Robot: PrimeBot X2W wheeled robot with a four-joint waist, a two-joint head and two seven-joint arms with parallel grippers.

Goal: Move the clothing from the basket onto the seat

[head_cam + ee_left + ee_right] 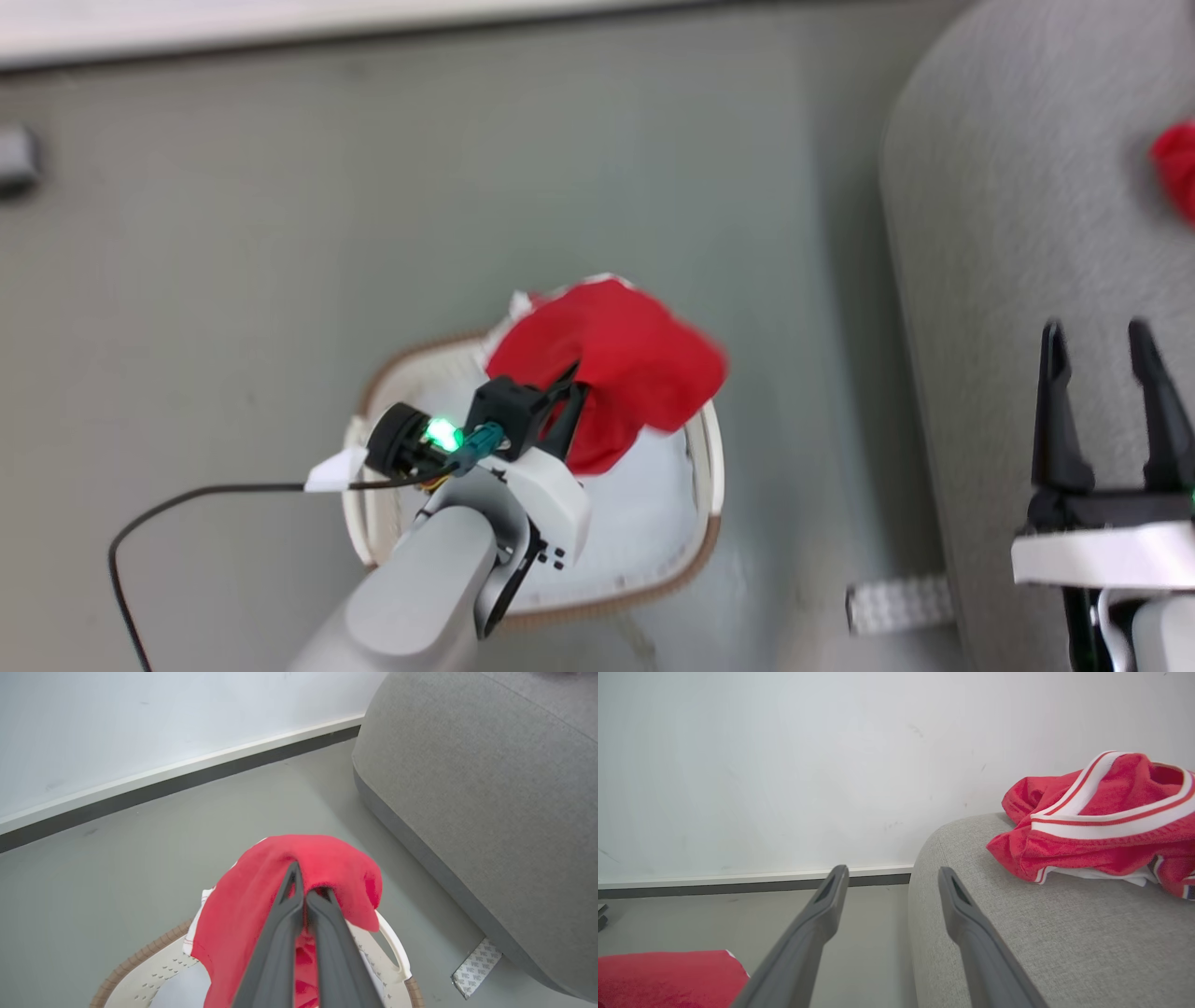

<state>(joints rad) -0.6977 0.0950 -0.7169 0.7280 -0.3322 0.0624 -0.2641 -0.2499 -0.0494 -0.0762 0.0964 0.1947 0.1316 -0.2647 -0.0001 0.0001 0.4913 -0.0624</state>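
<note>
Head view finds our left end effector (571,378) clamped on a soft red garment (621,359), bunched above the small oval cream-white plastic basket (711,467) with its brown woven-look rim, on the grey floor (280,280). Our right end effector (1097,338) hangs with fingers spread wide at the edge of the large grey fabric seat (1008,233), where a second red garment (1101,826), trimmed in white stripes, lies crumpled.
</note>
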